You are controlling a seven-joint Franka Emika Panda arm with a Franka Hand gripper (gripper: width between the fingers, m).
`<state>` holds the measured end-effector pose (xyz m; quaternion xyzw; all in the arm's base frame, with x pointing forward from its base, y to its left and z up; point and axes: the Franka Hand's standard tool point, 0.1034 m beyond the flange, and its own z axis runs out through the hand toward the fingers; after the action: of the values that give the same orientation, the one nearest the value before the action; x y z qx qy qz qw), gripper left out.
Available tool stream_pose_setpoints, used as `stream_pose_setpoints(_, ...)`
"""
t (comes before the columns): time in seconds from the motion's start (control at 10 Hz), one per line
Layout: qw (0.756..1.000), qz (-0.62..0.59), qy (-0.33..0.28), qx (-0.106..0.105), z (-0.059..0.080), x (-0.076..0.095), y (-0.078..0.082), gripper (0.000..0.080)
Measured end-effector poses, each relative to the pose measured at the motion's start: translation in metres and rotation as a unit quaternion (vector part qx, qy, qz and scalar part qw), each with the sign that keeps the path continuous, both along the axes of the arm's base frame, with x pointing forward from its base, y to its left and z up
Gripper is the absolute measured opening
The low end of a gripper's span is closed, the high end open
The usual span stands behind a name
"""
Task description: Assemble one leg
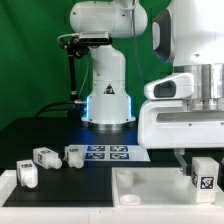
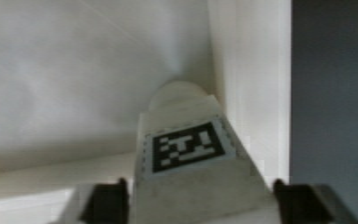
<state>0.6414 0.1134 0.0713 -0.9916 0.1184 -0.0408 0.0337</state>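
One small white stubby plastic leg [image 2: 197, 150] is sitting clamped upright between the two-finger gripper [image 1: 203, 172], over the large flat white tabletop panel [image 1: 150, 190], seating apparently remaining.

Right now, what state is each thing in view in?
end effector: shut on the leg
leg: gripped, upright over the panel
spare legs: lying loose, not gripped
panel: lying flat, beneath the held leg
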Motion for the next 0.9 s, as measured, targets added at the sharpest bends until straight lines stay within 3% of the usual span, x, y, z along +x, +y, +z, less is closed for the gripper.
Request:
stream_pose_setpoints(0.1, 1.0, -0.026, 0.001, 0.002, -0.0001, 0.0001, -0.0008, 0.0288)
stream_pose_setpoints(0.4, 0.976, -0.215, 0.011, 0.017, -0.0004, -0.0002, -0.0024, 0.0288)
stream_pose_setpoints(0.5, 0.943, -0.332, 0.025, 0.033, -0.0014, -0.0021, -0.0002, 0.0288)
stream_pose_setpoints(0.6, 0.894, -0.443, 0.041, 0.054, -0.0016, -0.0033, 0.0028, 0.0288)
stream_pose_setpoints(0.7, 0.867, -0.491, 0.049, 0.068, -0.0016, -0.0029, 0.0023, 0.0288)
stream_pose_setpoints(0.8, 0.849, -0.521, 0.053, 0.074, -0.0017, -0.0028, 0.0022, 0.0288)
stream_pose_setpoints(0.9, 0.849, -0.521, 0.053, 0.074, -0.0018, -0.0029, 0.0025, 0.0288)
